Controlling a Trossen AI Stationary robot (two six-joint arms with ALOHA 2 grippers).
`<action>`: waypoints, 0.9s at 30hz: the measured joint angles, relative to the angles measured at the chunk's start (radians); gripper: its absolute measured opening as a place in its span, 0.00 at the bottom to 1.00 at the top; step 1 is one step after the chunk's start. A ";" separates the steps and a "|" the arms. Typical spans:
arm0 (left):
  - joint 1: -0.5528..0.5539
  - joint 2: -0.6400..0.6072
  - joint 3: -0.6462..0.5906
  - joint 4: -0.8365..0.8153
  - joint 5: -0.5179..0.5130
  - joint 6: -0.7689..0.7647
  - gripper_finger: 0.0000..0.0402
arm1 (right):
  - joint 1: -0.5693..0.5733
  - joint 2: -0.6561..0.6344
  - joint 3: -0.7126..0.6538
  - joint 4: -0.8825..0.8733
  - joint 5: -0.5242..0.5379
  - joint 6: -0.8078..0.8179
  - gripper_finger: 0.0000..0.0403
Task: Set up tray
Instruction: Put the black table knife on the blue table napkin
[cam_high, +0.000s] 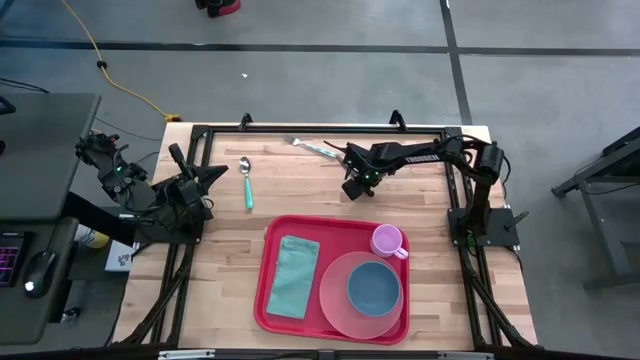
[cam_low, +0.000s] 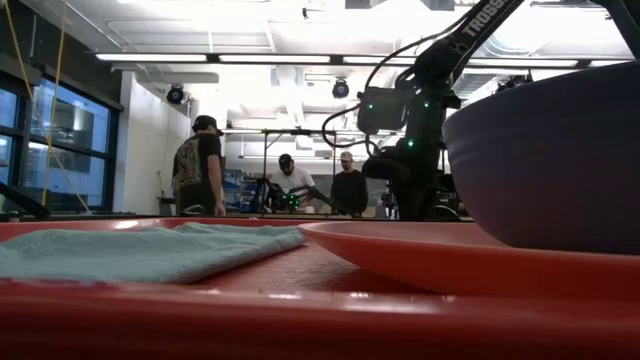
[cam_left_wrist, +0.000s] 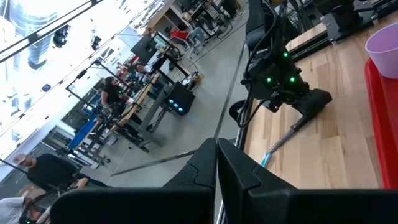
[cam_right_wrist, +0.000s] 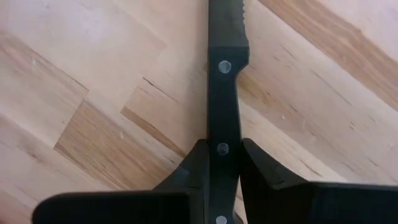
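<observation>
The tray (cam_high: 335, 280) lies on the near half of the desk (cam_high: 225, 270), long axis running left to right. It carries a folded teal cloth (cam_high: 296, 276) on its left part, a salmon-pink plate (cam_high: 362, 295) with a blue bowl (cam_high: 373, 286) on it at the right, and a lilac cup (cam_high: 387, 240) at the far right corner.

Off the tray, on the far part of the desk: a teal-handled spoon (cam_high: 247, 184) to the left, a teal-handled fork (cam_high: 312, 147) near the far edge, and a black-handled knife (cam_right_wrist: 222, 93).

The right pincer (cam_high: 352, 186) is lowered to the desk beyond the tray's far rim. In the right wrist view its fingers are clamped on the knife's riveted handle, the serrated blade pointing away from the wrist.

The left pincer (cam_high: 212, 177) hangs at the left side, beside the spoon, fingers together and holding nothing.

Governing relation — the tray lies nearward of the right pincer, a short way off, and the right arm is the nearer one. Judgement: the knife must be lifted and brought nearward onto a bare part of the tray.
</observation>
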 joint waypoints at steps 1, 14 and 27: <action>0.000 0.000 0.000 0.000 0.000 0.000 0.12 | 0.000 0.000 0.000 -0.003 0.001 0.001 0.09; 0.000 0.000 0.000 0.000 0.000 0.000 0.12 | 0.003 -0.122 -0.008 -0.180 0.041 0.022 0.09; 0.000 0.000 0.000 0.000 0.000 0.000 0.12 | 0.048 -0.271 -0.004 -0.250 0.059 0.032 0.09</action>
